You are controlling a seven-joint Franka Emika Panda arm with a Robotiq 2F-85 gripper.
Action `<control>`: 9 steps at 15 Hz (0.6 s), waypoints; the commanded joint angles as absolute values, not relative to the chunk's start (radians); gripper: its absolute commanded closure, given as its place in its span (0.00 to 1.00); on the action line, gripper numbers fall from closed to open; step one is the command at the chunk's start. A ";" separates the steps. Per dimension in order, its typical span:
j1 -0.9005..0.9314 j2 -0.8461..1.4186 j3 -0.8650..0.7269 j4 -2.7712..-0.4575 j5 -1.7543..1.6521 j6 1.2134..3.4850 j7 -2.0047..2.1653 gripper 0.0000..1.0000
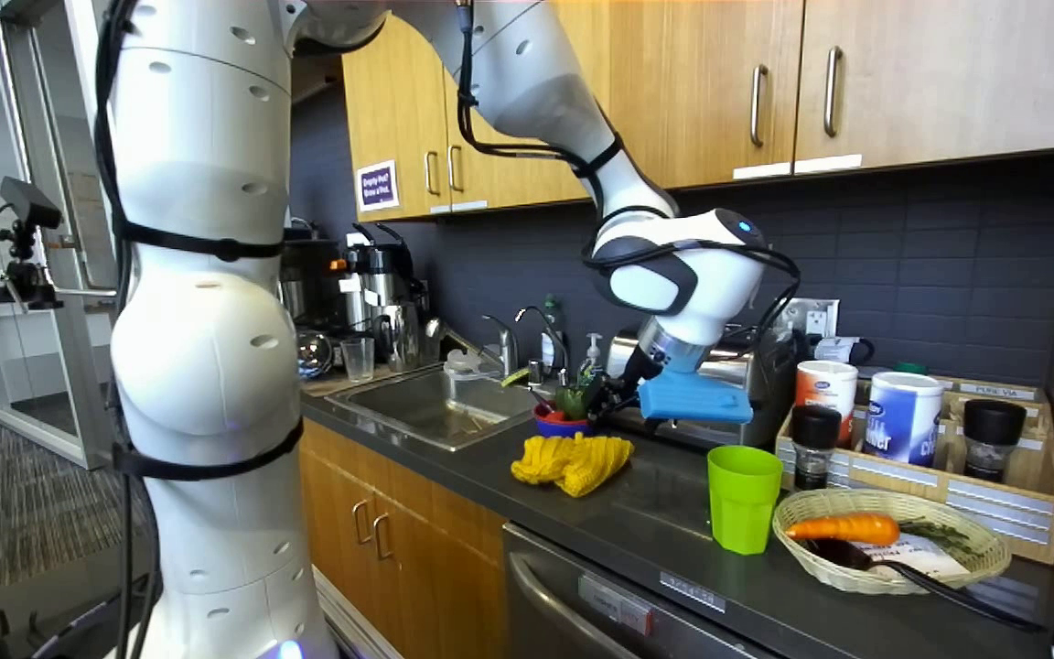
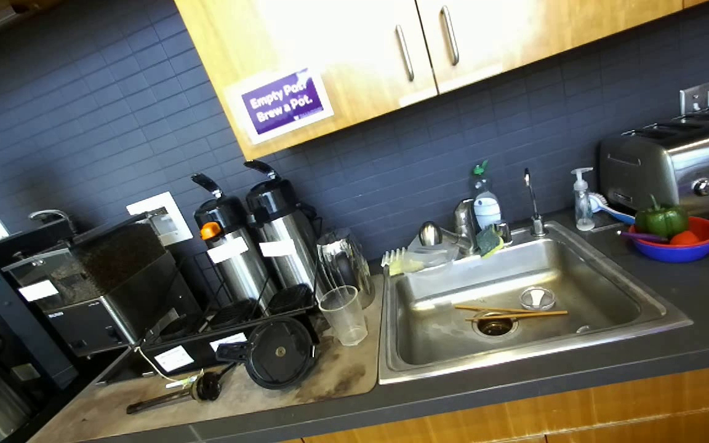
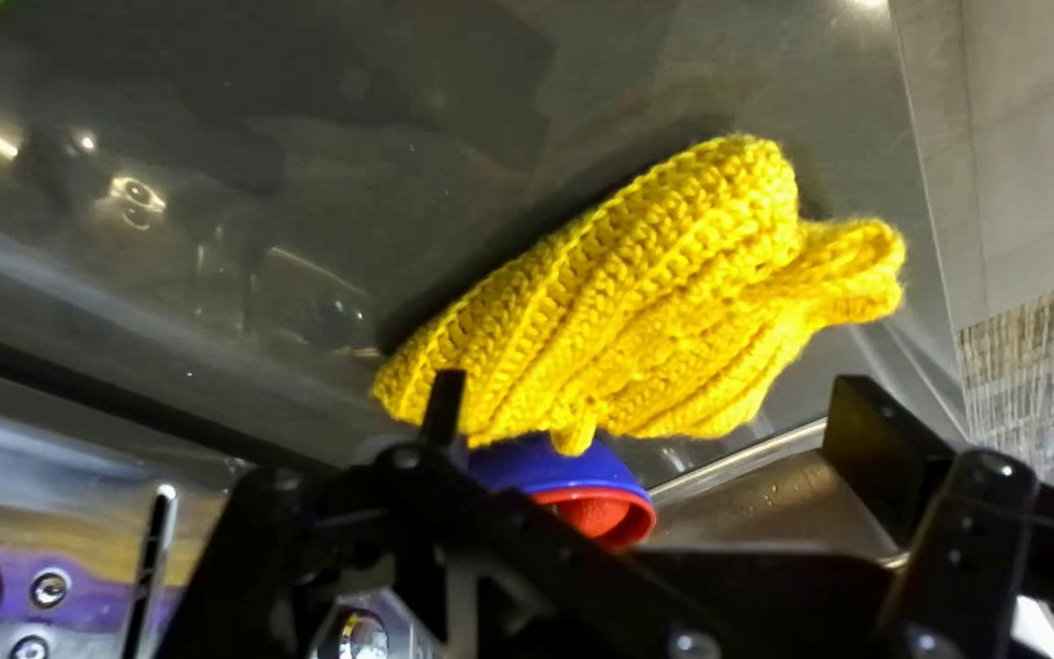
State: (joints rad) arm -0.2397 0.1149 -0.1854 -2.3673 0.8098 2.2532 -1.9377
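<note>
Gripper (image 3: 655,412), wrist-view bottom, spread wide, empty; yellow knit cloth (image 3: 628,297) just right of centre: likely light, soft, grippy; best pinched across middle folds.

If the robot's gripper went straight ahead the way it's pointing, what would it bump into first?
Probably the yellow knitted cloth: in the wrist view it shows ahead of the open gripper. Depth is unclear, though, and the blue-and-red bowl near it might be touched first.
</note>
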 commanded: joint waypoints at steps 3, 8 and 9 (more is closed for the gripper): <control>-0.197 0.060 -0.145 -2.435 0.816 2.388 -1.987 0.00; -0.171 0.042 -0.116 -2.451 0.823 2.440 -1.995 0.00; -0.171 0.035 -0.117 -2.452 0.820 2.439 -1.986 0.00</control>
State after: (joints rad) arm -0.1799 0.0875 -0.1227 -2.4125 0.8109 2.4093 -1.9779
